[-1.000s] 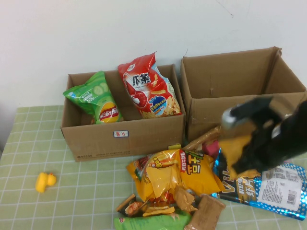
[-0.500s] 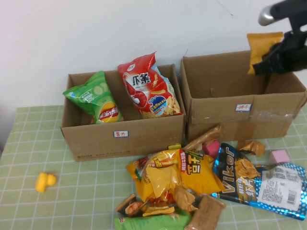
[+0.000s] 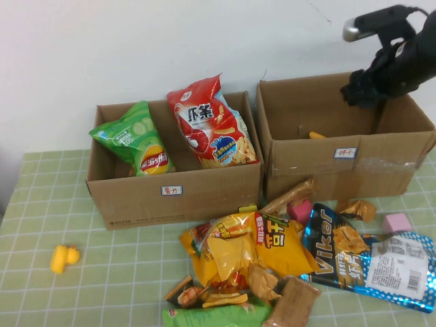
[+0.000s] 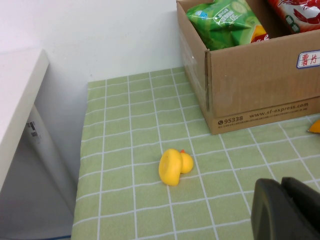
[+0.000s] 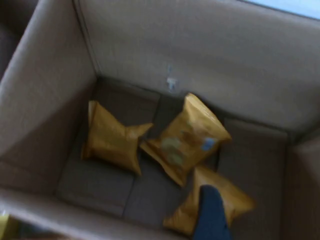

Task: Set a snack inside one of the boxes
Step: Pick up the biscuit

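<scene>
Green checked counter (image 3: 41, 211) filling lower frame. Two cardboard boxes (image 3: 177, 194) (image 3: 354, 163) sitting mid-frame, side by side. Loose snack bags (image 3: 252, 252) lying heaped at lower centre and right. Yellow duck toy (image 3: 63, 258) resting alone, lower left. Pink cube (image 3: 396, 223) sitting at right edge.

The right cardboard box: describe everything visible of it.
The right cardboard box is plain brown corrugated card, open-topped with flaps upright, a small label and clear tape on its front. It stands on the green checked cloth beside the left box. Three small orange snack packets lie on its floor. The right hand hovers above.
</scene>
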`<control>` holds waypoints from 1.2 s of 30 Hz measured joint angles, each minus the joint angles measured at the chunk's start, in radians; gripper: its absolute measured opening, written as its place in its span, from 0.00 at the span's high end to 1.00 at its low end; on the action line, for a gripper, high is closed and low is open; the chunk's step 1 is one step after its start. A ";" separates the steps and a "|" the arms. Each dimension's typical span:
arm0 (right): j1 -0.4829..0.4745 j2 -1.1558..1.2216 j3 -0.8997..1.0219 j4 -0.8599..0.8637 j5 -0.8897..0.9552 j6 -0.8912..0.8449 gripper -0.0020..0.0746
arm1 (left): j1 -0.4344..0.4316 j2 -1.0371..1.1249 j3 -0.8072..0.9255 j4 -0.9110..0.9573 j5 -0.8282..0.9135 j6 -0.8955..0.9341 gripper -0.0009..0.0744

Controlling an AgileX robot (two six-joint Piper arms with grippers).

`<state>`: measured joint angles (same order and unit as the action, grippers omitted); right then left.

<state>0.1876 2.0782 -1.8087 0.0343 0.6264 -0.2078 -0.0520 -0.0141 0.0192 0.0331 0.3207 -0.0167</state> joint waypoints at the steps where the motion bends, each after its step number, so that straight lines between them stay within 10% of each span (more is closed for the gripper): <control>1: -0.002 -0.004 -0.016 0.000 0.038 0.000 0.38 | 0.000 0.000 0.000 0.000 0.000 0.000 0.99; 10: -0.015 -0.250 0.117 0.037 0.138 0.001 0.91 | 0.000 0.000 0.000 0.000 0.000 0.000 0.99; 17: -0.015 -0.524 0.573 0.074 -0.066 0.001 0.97 | 0.000 0.000 0.000 0.000 0.000 0.000 0.99; 29: -0.016 -0.395 0.898 0.118 -0.336 -0.003 0.94 | 0.000 0.000 0.000 0.000 0.000 0.000 0.99; 36: -0.016 -0.207 0.898 0.191 -0.531 -0.003 0.44 | 0.000 0.000 0.000 0.000 0.000 0.000 0.99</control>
<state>0.1720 1.8708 -0.9105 0.2251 0.0952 -0.2108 -0.0520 -0.0141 0.0192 0.0331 0.3207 -0.0167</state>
